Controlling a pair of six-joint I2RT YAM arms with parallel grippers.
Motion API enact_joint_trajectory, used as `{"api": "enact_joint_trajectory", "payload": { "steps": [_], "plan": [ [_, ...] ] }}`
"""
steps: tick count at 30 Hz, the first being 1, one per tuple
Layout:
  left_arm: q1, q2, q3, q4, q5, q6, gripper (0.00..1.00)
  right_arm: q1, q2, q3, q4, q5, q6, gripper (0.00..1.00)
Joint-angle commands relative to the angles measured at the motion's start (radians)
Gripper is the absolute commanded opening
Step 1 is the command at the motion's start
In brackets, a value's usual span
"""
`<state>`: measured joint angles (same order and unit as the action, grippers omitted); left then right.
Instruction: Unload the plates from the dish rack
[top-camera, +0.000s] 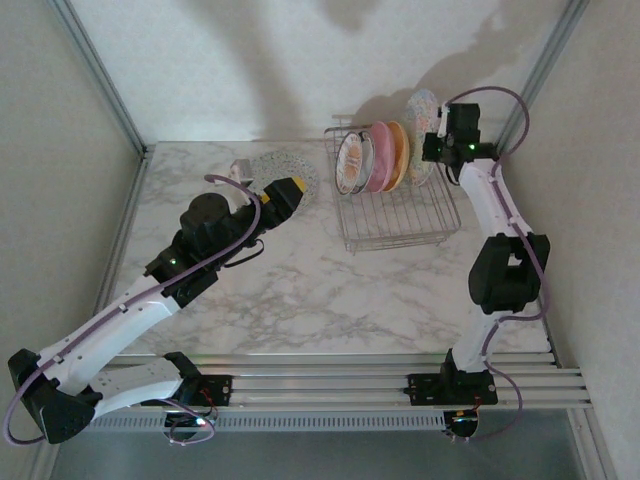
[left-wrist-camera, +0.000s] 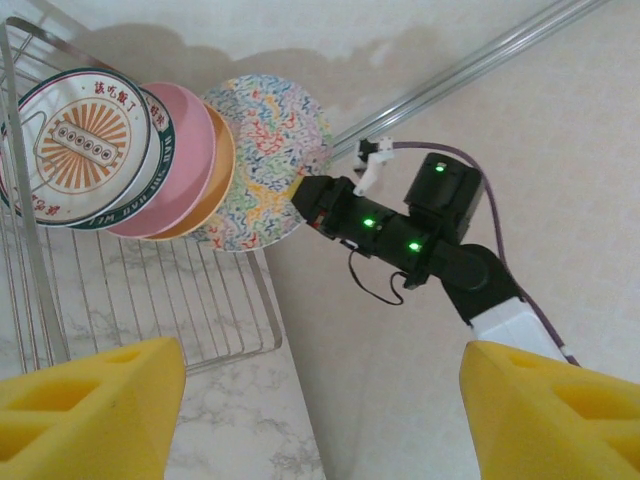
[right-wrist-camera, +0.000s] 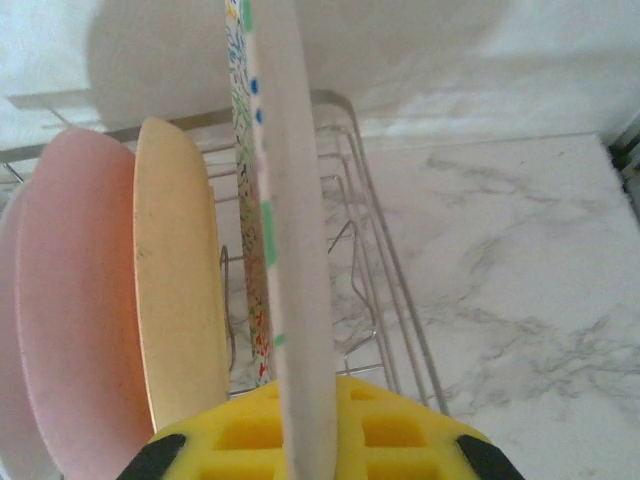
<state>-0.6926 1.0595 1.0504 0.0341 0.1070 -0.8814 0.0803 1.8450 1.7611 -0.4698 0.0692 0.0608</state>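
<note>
The silver wire dish rack (top-camera: 400, 222) stands at the back right of the table. Upright in it, from left to right, are a white plate with a dark rim and orange motif (top-camera: 352, 163), another white plate with a dark rim, a pink plate (top-camera: 378, 157), a yellow-orange plate (top-camera: 398, 155) and a speckled plate (top-camera: 421, 135). My right gripper (top-camera: 436, 142) is shut on the speckled plate's rim (right-wrist-camera: 290, 250), with its yellow pads (right-wrist-camera: 400, 435) on either side. My left gripper (top-camera: 285, 190) hangs open over another speckled plate (top-camera: 288, 163) lying flat on the table. Its yellow fingers (left-wrist-camera: 90, 410) hold nothing.
A metal frame post (top-camera: 540, 70) and the side wall stand close behind the right arm. The rack's back rim lies near the table's back edge. Bare marble table (top-camera: 300, 290) stretches in front of the rack and between the arms.
</note>
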Motion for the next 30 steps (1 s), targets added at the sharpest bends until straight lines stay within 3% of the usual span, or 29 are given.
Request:
{"api": "enact_joint_trajectory", "payload": {
  "steps": [1, 17, 30],
  "plan": [
    [-0.01, 0.012, 0.02, 0.038, 0.008, 0.019, 0.73, -0.008, -0.081, 0.056, 0.028, 0.115, -0.051, 0.0],
    [-0.01, 0.067, 0.039, 0.086, 0.049, 0.014, 0.73, -0.007, -0.299, 0.064, -0.01, 0.263, -0.095, 0.0],
    [-0.009, 0.266, 0.133, 0.15, 0.139, -0.037, 0.73, 0.005, -0.506, -0.027, -0.079, 0.122, 0.112, 0.0]
  ]
}}
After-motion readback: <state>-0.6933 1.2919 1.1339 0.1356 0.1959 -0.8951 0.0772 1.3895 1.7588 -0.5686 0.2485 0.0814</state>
